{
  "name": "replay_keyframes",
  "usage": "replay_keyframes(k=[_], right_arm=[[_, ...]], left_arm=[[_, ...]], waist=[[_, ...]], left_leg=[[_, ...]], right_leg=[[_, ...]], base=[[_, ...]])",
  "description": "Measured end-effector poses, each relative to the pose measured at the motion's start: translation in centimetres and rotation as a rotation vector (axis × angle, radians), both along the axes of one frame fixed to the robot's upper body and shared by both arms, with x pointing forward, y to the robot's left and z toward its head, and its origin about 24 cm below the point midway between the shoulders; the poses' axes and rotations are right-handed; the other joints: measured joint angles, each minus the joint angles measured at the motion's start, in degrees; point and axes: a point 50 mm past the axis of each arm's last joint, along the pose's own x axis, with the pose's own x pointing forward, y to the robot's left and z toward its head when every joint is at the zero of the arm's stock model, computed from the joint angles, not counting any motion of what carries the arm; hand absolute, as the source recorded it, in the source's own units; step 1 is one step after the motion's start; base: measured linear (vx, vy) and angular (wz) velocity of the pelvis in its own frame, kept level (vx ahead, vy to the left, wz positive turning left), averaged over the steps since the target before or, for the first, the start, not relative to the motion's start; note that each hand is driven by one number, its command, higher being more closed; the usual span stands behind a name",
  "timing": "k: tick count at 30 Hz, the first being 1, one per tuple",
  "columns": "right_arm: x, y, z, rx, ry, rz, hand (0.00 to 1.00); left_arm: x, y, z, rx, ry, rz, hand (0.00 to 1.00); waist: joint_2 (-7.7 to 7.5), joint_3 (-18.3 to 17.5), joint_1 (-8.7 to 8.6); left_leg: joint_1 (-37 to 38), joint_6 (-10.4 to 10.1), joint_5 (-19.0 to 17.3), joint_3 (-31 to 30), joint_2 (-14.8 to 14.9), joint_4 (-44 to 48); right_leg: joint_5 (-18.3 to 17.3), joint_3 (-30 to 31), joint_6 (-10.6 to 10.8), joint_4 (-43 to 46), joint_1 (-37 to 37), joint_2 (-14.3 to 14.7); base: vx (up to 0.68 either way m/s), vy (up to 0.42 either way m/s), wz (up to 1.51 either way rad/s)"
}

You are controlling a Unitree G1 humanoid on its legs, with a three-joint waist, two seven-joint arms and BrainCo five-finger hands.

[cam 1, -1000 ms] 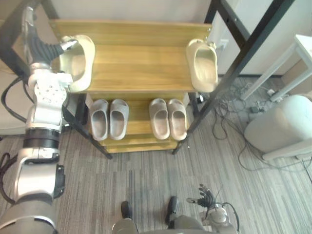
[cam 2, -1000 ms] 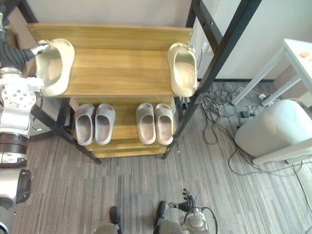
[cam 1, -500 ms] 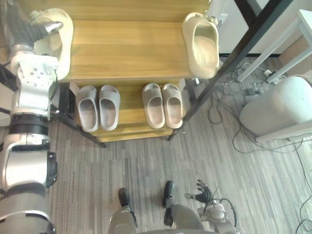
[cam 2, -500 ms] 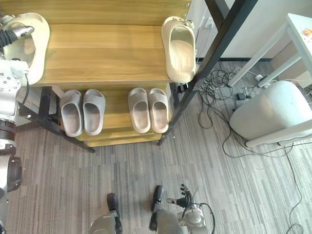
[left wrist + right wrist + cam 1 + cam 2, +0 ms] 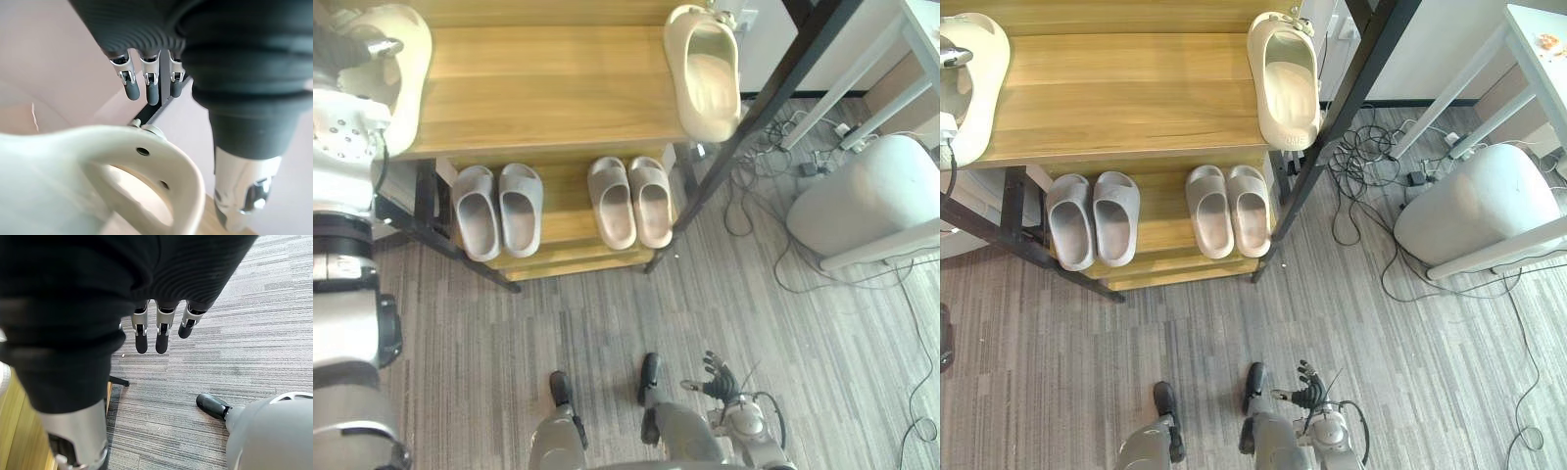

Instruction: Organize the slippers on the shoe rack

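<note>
Two cream slippers lie far apart on the rack's wooden top shelf [image 5: 548,88], one at its left end [image 5: 399,73] and one at its right end [image 5: 703,73]. My left hand [image 5: 380,46] rests at the left cream slipper. In the left wrist view its fingers [image 5: 152,88] reach straight out past the slipper's strap [image 5: 146,147], and the thumb [image 5: 242,196] stands apart beside it. On the lower shelf sit two grey pairs, one left [image 5: 497,208] and one right [image 5: 628,201]. My right hand [image 5: 717,375] hangs low over the carpet with relaxed fingers [image 5: 163,335], holding nothing.
A black slanted rack post [image 5: 773,88] runs beside the right cream slipper. To the right stand a rounded white bin [image 5: 862,196] and a white table's legs [image 5: 862,69], with loose cables [image 5: 773,147] on the grey carpet between them and the rack.
The whole picture has shifted, so the camera moved. My left hand stays at the left cream slipper; the slippers keep their places on the shelves.
</note>
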Motion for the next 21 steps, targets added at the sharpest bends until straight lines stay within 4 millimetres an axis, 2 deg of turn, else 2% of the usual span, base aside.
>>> replay_keyframes(k=[21], right_arm=[[-0.13, 0.65, -0.09, 0.013, 0.009, 0.043, 0.00]], left_arm=[[-0.05, -0.44, 0.69, 0.036, 0.014, 0.000, 0.00]], waist=[[0.81, 0.86, 0.08]], left_leg=[[0.89, 0.07, 0.08, -1.92, -0.19, 0.05]], right_leg=[[-0.14, -1.76, 0.04, 0.00, 2.06, -0.17]], base=[[-0.01, 0.006, 0.04]])
